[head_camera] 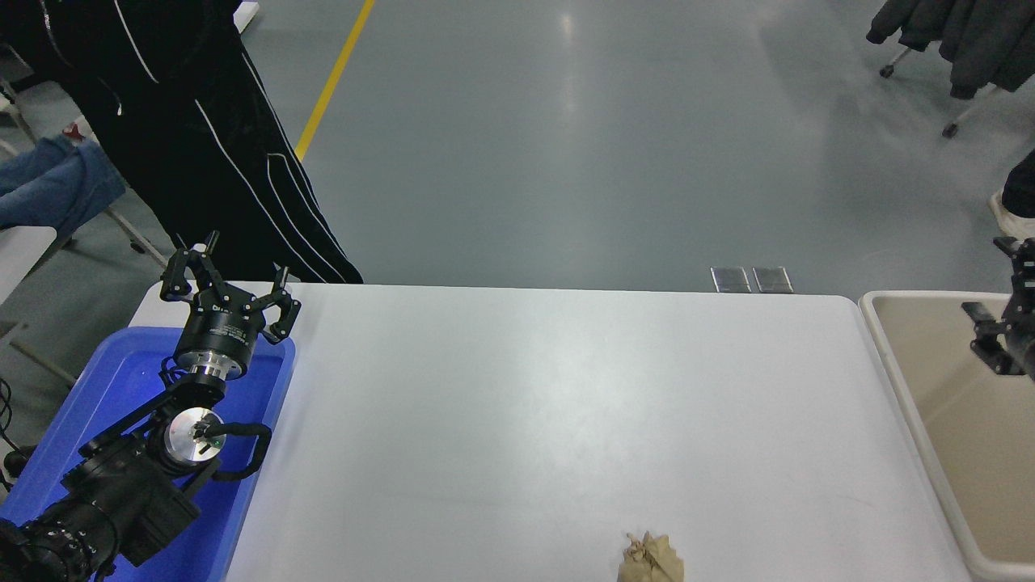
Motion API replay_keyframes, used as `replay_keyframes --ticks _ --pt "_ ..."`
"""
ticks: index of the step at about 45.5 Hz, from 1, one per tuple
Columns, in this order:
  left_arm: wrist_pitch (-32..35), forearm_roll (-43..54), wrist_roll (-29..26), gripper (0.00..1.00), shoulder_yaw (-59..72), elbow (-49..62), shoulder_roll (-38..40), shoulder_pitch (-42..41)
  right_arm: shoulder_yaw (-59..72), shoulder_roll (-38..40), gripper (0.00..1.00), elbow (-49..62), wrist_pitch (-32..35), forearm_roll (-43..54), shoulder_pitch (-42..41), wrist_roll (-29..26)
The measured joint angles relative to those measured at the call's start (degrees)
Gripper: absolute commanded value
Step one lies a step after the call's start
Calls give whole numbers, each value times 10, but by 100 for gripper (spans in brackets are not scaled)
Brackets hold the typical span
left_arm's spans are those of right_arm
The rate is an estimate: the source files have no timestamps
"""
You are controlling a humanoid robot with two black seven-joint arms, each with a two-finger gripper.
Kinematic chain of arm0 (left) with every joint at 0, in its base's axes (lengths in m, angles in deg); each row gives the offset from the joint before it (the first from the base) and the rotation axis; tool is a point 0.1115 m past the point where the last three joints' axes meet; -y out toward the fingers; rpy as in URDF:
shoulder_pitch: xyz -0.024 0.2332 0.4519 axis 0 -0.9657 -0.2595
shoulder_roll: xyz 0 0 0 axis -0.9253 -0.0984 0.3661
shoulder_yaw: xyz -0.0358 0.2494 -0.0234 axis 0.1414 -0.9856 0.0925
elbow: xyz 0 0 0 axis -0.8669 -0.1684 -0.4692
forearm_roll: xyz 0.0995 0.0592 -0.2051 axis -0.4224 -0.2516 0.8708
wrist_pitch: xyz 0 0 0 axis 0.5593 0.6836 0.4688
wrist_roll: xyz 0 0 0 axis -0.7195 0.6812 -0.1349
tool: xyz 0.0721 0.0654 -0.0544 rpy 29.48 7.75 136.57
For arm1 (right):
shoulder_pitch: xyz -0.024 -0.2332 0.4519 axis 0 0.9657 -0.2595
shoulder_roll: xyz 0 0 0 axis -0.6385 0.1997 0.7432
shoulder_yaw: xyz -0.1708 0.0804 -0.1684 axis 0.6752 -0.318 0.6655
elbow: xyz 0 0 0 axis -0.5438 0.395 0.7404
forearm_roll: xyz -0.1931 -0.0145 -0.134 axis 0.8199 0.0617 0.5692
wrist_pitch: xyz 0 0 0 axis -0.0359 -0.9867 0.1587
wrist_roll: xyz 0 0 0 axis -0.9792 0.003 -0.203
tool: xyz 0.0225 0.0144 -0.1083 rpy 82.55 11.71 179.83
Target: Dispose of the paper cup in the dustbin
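Look at your right gripper (1003, 311) first. It peeks in at the right edge of the picture, up over the dustbin (906, 388). Only a small dark bit of it shows, so you cannot tell if it is open or closed, or if it has anything in it.

The dustbin is the big cream box that sits just past the right end of the white worktop (566, 404). Its rim is rounded, and the part of its inside that shows is bare. You cannot see the paper cup anywhere in this view.

Your left gripper (230, 279) is parked at the lower left, over the far end of the blue plastic tray (89, 404). Its fingers are spread wide and it holds nothing.

A crumpled brown paper wad (653, 559) lies on the worktop at the near edge, a bit right of the middle. It is well apart from both grippers and from the dustbin.

A person in black trousers with thin white stripes (202, 137) stands at the far left corner of the worktop.
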Motion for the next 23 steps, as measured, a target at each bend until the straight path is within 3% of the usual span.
replay_keyframes --ticks 23 --pt "0 0 0 100 0 0 0 0 -83 -120 99 -7 3 -2 23 57"
